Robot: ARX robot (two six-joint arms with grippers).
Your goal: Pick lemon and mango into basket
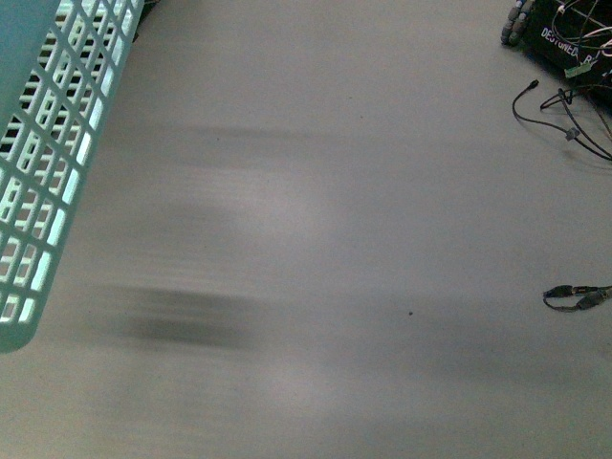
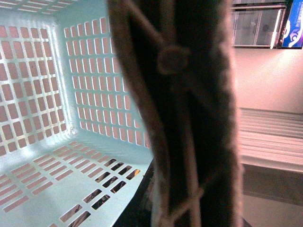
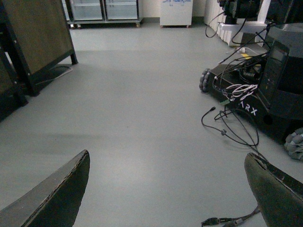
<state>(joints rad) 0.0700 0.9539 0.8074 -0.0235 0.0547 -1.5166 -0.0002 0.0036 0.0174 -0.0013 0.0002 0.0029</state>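
Showing at ten o'clock, large pale teal slotted plastic basket (image 1: 43,143), grey floor (image 1: 316,239) beside it, thin black cables (image 1: 571,133) at two o'clock, right fingers (image 3: 59,191) spread wide over the floor, left fingers' state unclear, blurred dark bar (image 2: 189,118) before the basket's grid walls.

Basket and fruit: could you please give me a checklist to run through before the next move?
1. Basket in view: ok, at the front view's left edge.
2. Basket contents: cannot tell; no fruit on the visible base, and a dark close object hides the rest.
3. Lemon located: not ok, in no view.
4. Mango located: not ok, in no view.
5. Right claw open: ok, nothing between its fingers.
6. Left claw state: cannot tell, not in view.
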